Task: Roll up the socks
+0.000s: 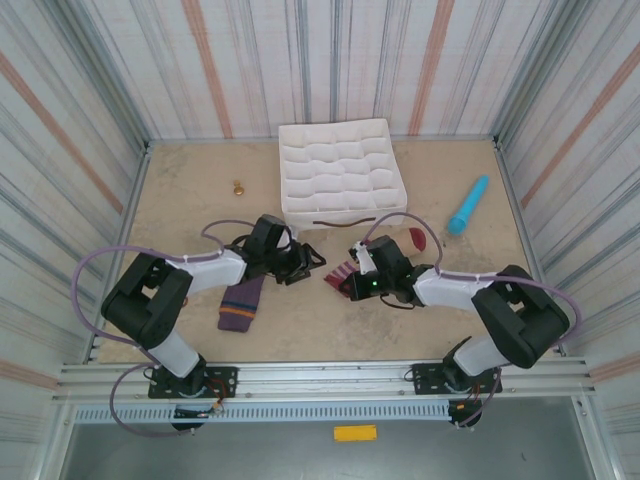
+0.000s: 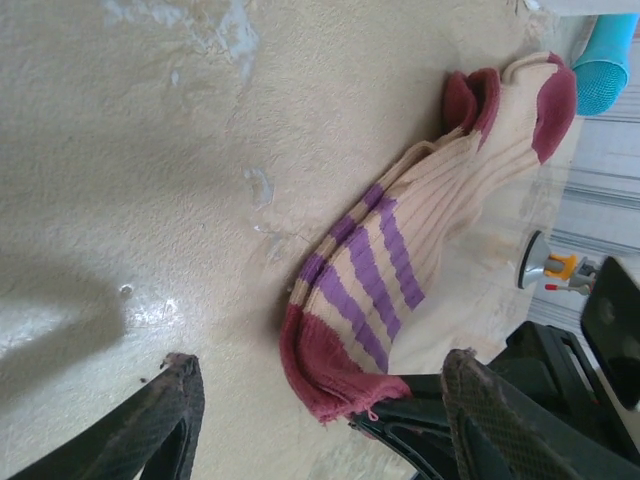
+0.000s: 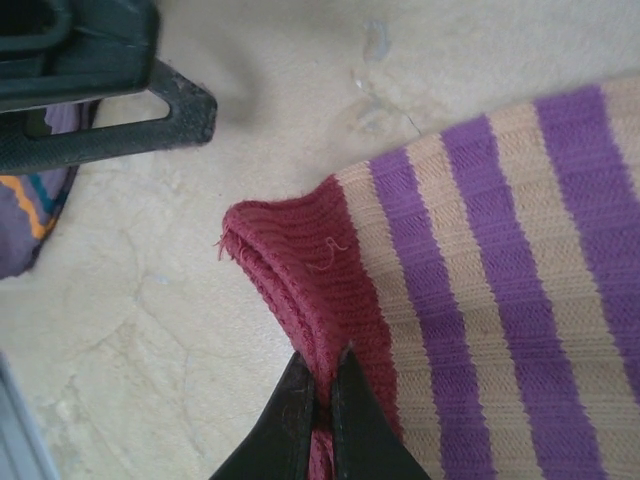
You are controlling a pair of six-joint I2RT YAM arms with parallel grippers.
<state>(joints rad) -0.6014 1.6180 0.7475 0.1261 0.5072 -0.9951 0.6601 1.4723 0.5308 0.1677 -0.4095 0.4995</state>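
Note:
The beige sock, with purple stripes and a dark red cuff, lies flat on the table; its red heel and toe point away from the arms. My right gripper is shut on the folded red cuff edge of this beige sock, lifting it slightly. My left gripper is open, with one finger on each side of the same cuff end and apart from the fabric. From above, the left gripper and right gripper face each other over the beige sock. The purple sock lies flat to the left.
A white compartment tray stands behind the grippers. A turquoise stick-shaped object lies at the back right. A small brass piece sits at the back left. Striped walls close in the table on three sides.

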